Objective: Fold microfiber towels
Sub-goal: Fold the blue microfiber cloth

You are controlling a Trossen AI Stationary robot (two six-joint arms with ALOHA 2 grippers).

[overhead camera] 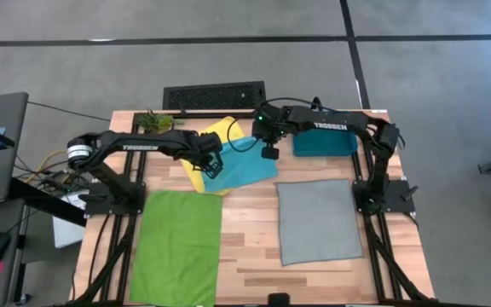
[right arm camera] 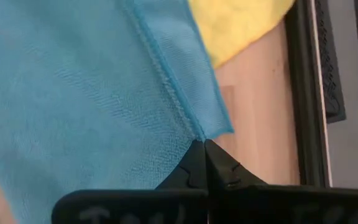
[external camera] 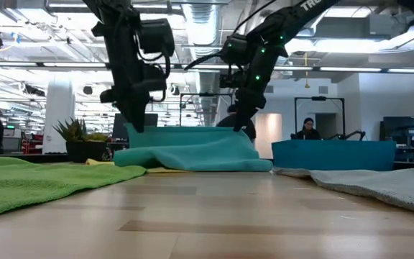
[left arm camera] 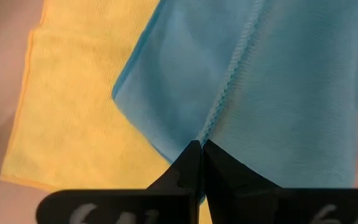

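Observation:
A light turquoise-blue towel (overhead camera: pixel 244 167) lies at the table's far middle, partly over a yellow towel (overhead camera: pixel 205 136). My left gripper (overhead camera: pixel 215 164) is shut on the turquoise towel's left end. My right gripper (overhead camera: pixel 269 153) is shut on its right end. In the low view the towel's upper edge (external camera: pixel 189 129) runs between the two grippers, a little above the table. Its lower part (external camera: pixel 192 160) rests on the wood and on the yellow towel. A lime green towel (overhead camera: pixel 177 243) lies flat at the near left and a grey towel (overhead camera: pixel 318 220) at the near right. My left gripper pinches the turquoise towel's stitched hem (left arm camera: pixel 215 117) between its two shut fingers, slanting down from above. The held edge is raised, and the cloth below it lies on the yellow towel (left arm camera: pixel 73 124). My right gripper pinches the same towel's stitched hem close to a corner (right arm camera: pixel 194 129) between its two shut fingers, slanting down from above. The held edge is raised, and the rest of the cloth droops to the table.
A dark teal-blue bin (overhead camera: pixel 324 142) stands at the far right, close to my right arm. A small plant (overhead camera: pixel 156 122) sits at the far left, with a black perforated panel beyond the far edge. Bare wood (overhead camera: pixel 250 239) shows between the green and grey towels.

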